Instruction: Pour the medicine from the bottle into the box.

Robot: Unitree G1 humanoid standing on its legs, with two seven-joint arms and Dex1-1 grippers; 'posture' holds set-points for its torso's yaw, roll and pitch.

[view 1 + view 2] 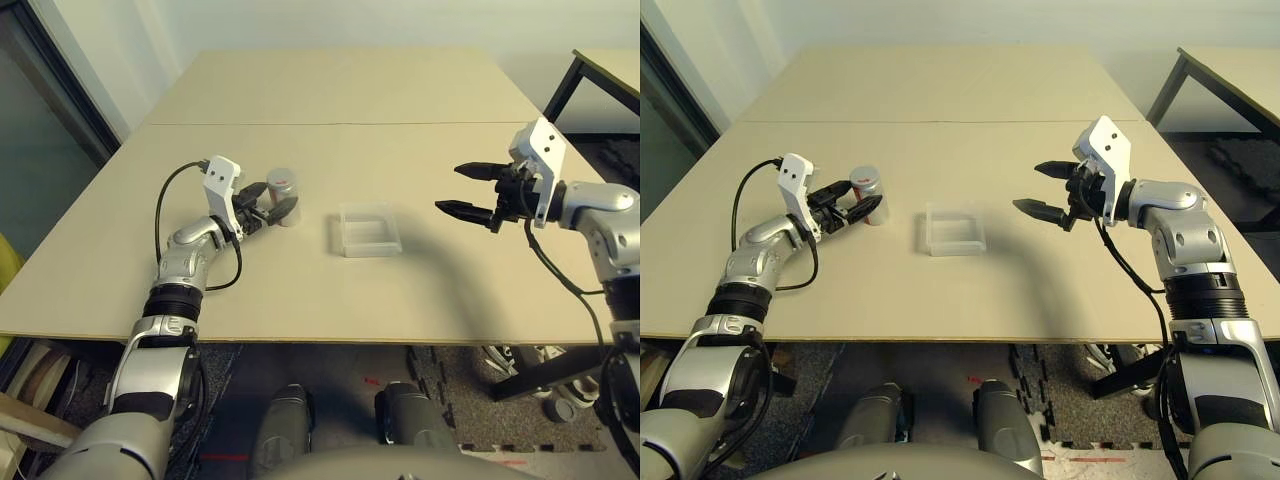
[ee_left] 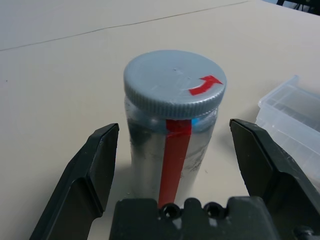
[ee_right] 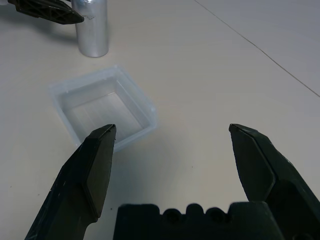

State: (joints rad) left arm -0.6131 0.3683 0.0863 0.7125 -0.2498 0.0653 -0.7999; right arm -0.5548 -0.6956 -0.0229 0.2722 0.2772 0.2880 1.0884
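The bottle stands upright on the table, silvery with a red stripe and its grey cap on. My left gripper is open with one finger on either side of the bottle, and a gap shows on both sides. The clear square box lies to the right of the bottle, with nothing visible inside it. My right gripper hovers open above the table, to the right of the box.
A seam crosses the tabletop behind the objects. At the far right stands a second table with a black leg. The near table edge runs below my arms.
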